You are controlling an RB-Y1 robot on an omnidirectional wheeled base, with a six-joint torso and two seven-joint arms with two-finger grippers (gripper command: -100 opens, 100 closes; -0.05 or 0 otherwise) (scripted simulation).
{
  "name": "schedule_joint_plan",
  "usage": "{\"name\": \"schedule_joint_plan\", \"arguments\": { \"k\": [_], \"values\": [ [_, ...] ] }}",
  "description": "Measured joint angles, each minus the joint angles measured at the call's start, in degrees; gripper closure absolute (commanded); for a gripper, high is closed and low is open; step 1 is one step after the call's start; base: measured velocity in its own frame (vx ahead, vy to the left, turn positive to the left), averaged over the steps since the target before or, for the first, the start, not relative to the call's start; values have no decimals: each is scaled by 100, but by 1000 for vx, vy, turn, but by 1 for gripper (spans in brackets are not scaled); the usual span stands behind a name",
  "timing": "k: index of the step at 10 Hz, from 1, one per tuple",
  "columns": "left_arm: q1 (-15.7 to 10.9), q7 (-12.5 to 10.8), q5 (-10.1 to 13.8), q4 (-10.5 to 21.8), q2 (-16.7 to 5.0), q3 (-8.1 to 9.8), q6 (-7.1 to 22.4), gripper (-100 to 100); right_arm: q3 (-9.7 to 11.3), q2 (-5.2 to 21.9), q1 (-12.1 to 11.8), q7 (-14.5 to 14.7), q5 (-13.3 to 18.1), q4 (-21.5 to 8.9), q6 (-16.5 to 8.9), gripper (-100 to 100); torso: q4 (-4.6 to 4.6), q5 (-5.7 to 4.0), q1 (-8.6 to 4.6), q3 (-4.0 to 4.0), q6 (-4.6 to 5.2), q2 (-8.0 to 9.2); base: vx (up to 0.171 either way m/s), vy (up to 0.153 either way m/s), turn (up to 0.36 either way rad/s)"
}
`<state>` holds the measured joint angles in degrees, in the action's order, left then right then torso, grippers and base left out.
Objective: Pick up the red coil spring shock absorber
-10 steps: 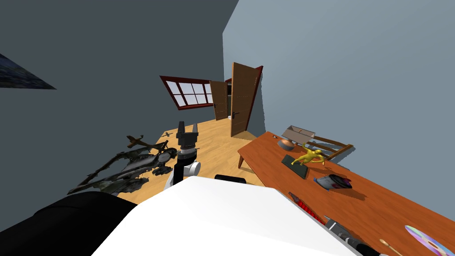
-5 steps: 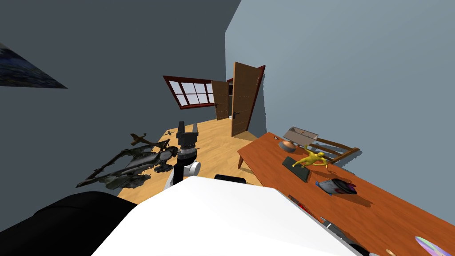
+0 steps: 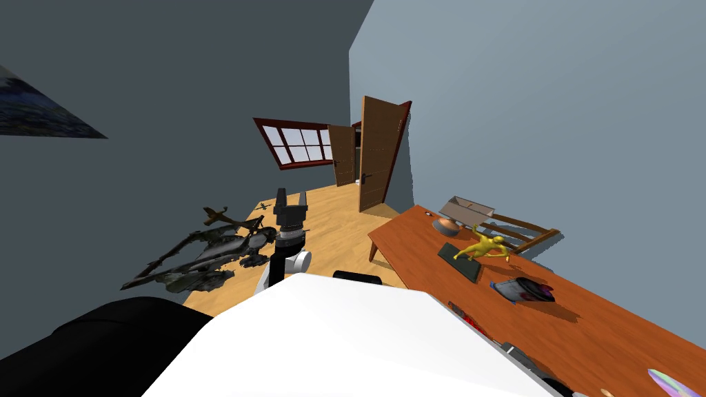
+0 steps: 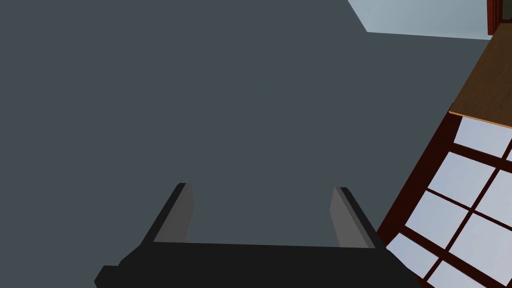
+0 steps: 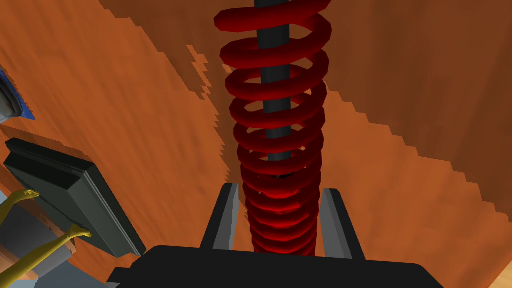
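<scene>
**Red coil spring shock absorber in the right end effector's grip**

At the left of the head view, a dark, tangled model aircraft (image 3: 200,258) lies on the light wooden floor (image 3: 338,231). Just beside it the left end effector (image 3: 291,196) points upward over the floor. Its wrist view shows the two grey fingers (image 4: 182,212) spread wide, released.

To the right stands the long orange-brown wooden desk (image 3: 420,265). On it a yellow humanoid figure (image 3: 482,245) has its feet on a dark grey flat slab (image 3: 460,260). Nearer is a grey, blue and pink object (image 3: 524,289) of unclear kind.

The red coil spring shock absorber (image 3: 470,318), a red helix around a dark central rod, shows at the desk's near edge, partly hidden.

In the right wrist view the right end effector (image 5: 279,187) is clenched on the shock absorber (image 5: 280,165), one finger at each side of its lower coils. Whether the shock absorber touches the desk (image 5: 150,100) cannot be told. The slab (image 5: 70,192) and the figure (image 5: 45,247) lie well to one side.
</scene>
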<state>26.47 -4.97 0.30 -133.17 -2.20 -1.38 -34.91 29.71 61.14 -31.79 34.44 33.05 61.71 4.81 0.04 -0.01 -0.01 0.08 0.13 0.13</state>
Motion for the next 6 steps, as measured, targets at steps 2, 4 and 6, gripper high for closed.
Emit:
{"name": "schedule_joint_plan", "arguments": {
  "k": [2,4,6],
  "values": [
    [0,0,0,0,0,0,0,0,-2,1,1,-1,-1,-1,-1,100,0,-1,0,0,0,0,0,19,-41],
    [0,0,0,0,0,0,0,0,-30,206,-78,-42,-44,133,55,100,0,7,26,1,6,3,0,70,-101],
    [0,0,0,0,0,0,0,0,-51,332,-114,-77,-72,184,123,0,1,6,24,2,3,4,-2,22,-12]
  ]
}}
